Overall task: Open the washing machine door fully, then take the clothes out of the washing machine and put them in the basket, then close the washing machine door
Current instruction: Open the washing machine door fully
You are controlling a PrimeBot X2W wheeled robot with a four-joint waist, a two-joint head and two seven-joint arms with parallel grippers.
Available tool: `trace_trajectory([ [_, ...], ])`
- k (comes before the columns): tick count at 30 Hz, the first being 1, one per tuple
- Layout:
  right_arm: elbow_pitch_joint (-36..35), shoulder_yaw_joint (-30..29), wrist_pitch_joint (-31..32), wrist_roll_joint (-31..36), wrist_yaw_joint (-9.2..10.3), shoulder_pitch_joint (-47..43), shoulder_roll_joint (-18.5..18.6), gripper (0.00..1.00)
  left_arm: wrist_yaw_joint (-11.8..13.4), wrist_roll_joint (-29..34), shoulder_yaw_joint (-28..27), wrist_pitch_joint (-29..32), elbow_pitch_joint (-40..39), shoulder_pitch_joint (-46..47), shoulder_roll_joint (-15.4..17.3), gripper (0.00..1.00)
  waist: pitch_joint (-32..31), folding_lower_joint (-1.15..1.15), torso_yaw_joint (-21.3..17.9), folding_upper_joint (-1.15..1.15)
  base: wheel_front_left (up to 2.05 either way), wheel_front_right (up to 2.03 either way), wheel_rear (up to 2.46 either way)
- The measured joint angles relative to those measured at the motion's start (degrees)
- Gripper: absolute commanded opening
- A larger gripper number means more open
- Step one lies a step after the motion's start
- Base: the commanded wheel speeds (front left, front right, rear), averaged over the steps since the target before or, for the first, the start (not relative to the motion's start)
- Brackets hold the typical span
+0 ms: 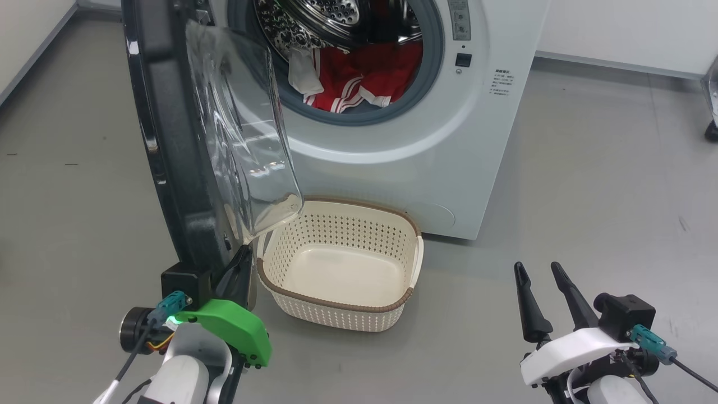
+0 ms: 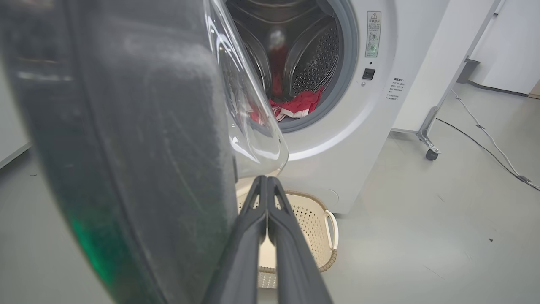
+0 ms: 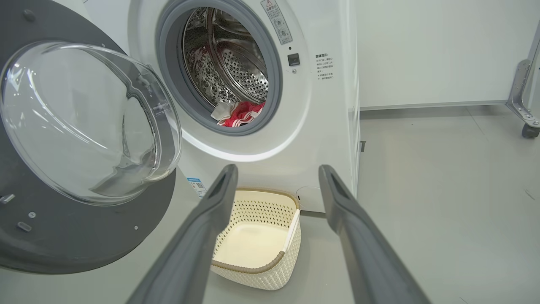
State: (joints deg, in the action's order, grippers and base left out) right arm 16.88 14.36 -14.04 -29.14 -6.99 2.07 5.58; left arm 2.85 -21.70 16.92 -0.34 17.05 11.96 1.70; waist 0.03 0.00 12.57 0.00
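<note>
Door's open! The washing machine door stands swung out from the port, edge-on to the robot's head, running from eleven o'clock down to seven in that view, its clear glass bowl bulging toward the machine. The washing machine itself fills twelve to one o'clock, grey ring round the mouth, steel drum shining inside.

And there are the clothes: red with white stripes and a white piece at their left, heaped at the bottom of the drum, at six o'clock of the round port, lapping onto the rubber lip.

The left fingers are pressed tight together with nothing between them, poking up just beside the door's lowest edge at seven o'clock. From the left wrist view their tips sit right under the glass bowl; whether they touch the door I can't tell.

The basket sits on the grey floor directly below the port, dead centre, just beside the door's foot.

The right fingers are spread wide and holding nothing, at five o'clock, well apart from the basket.
</note>
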Motion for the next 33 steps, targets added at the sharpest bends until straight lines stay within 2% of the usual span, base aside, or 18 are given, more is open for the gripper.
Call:
trace_trajectory([
  [13, -0.52, 0.92, 0.00, 0.00, 0.00, 0.02, 0.46, 1.00, 0.92, -1.13, -2.90, -0.85, -0.13, -0.02, 0.96, 0.00, 1.83, 0.00, 3.51, 0.00, 0.00, 0.00, 0.00],
  [33, -1.04, 3.19, 0.00, 0.55, 0.00, 1.87, 2.83, 1.00, 2.49, -4.39, -12.93, -2.87, -1.19, 0.05, 4.23, 0.00, 7.97, 0.00, 5.93, 0.00, 0.00, 0.00, 0.00],
])
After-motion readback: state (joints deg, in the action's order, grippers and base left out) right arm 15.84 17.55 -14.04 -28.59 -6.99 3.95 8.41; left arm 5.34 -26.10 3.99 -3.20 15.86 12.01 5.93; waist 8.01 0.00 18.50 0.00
